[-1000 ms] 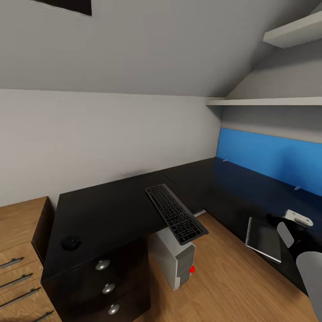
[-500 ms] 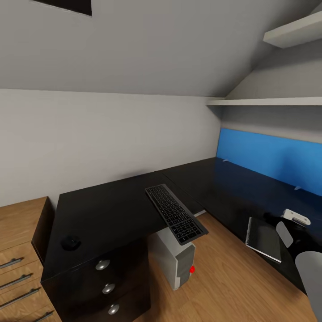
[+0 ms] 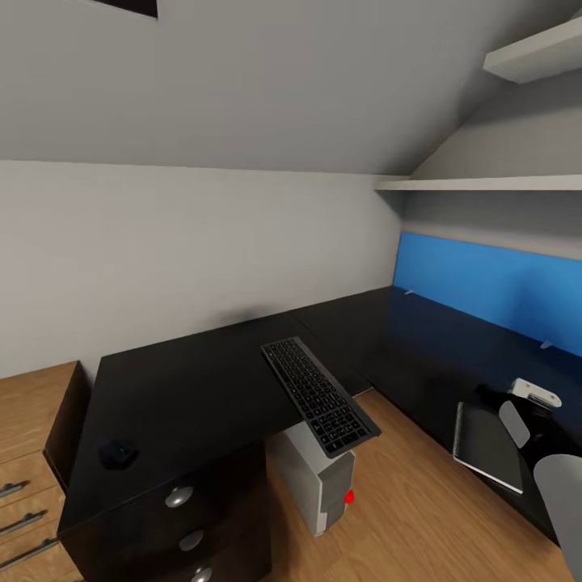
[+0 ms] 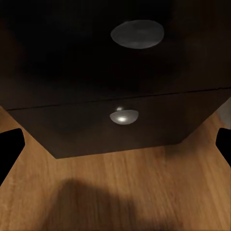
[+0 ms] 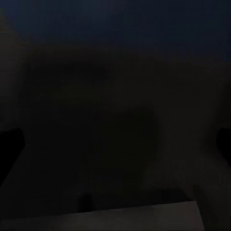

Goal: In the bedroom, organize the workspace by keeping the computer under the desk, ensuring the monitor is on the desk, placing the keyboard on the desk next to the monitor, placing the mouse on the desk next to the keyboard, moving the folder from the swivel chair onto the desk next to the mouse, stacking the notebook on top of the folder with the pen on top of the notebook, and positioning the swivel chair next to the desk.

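The desk (image 3: 186, 388) is L-shaped with a glossy black top. The slim keyboard (image 3: 319, 396) lies on it at an angle, its near end overhanging the inner edge. A small black mouse (image 3: 119, 453) sits near the left front corner. The light-grey computer (image 3: 319, 483) stands on the floor under the desk. A thin grey notebook (image 3: 489, 434) lies at the front edge of the right wing, close to my right arm (image 3: 533, 394). My left gripper (image 4: 115, 149) is open, facing the black drawers (image 4: 120, 115). My right gripper (image 5: 115, 144) is open over the dark desk top.
A wooden chest of drawers (image 3: 28, 453) stands left of the desk. A blue panel (image 3: 493, 287) lines the wall behind the right wing, with white shelves (image 3: 485, 184) above. Wooden floor (image 3: 420, 517) lies between the desk's wings.
The whole picture has spread a little outward, so the camera has moved. The keyboard, mouse, notebook and computer keep their places on and under the desk.
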You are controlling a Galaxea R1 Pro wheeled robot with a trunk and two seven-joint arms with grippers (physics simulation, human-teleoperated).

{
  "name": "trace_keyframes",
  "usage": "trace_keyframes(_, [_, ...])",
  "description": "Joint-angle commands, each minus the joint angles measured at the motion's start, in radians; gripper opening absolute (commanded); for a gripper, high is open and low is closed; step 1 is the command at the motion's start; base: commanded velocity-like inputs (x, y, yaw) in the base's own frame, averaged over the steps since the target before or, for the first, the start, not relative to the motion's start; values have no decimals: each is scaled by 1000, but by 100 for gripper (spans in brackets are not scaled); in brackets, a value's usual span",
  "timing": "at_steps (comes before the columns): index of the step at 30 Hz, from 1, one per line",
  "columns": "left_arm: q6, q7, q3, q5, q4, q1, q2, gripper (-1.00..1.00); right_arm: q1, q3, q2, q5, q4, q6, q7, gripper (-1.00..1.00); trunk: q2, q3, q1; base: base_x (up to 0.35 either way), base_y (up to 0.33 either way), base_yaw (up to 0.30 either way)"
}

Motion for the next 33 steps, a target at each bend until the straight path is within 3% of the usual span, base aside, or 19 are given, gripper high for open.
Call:
trace_keyframes(1, [-6,2,-4,9,-2,-1,1,100,0,1,0,-10,-2,4,-5,100,0,-1,0,12,0,0])
trace_keyframes(26, [-6,0,-9,8,-2,-1,1,100,0,5,0,-3,7,15,-9,100,0,-1,0,2,0,0])
trace_keyframes(33, [-7,3,-10,8,-20,-1,1,100,0,9,0,-1,49,65,-12,100,0,-1,0,0,0,0])
